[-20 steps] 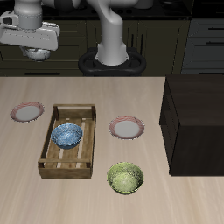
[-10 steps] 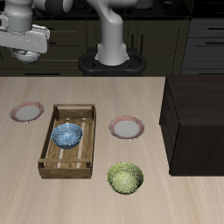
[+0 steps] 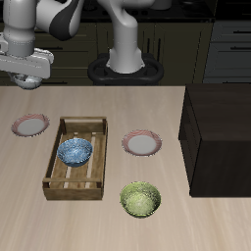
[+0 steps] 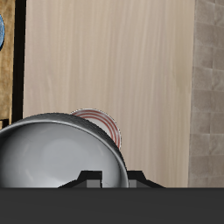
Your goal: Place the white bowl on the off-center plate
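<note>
Hovering above the table [image 3: 108,108] near its back edge: gripper [image 3: 29,78], fingers [image 4: 87,179] closed on the rim of the white bowl [image 4: 61,153]. Carried clear of the surface, touching nothing else (in the exterior view hard to tell apart from the grey gripper body, so probably the rounded shape just beneath it). Filling much of the wrist view, pale shiny inside turned to the camera. Peeking out from behind the held bowl, well below it: pinkish-red rim of the off-center plate [image 3: 29,125], lying flat just beside the wooden slatted tray [image 3: 59,179]. Sitting inside that tray, toward its rear: blue patterned bowl [image 3: 75,150]. Resting on the tray's other side: second plate [image 3: 142,144]. Standing nearer the front edge: yellow-green bowl [image 3: 140,199].
</note>
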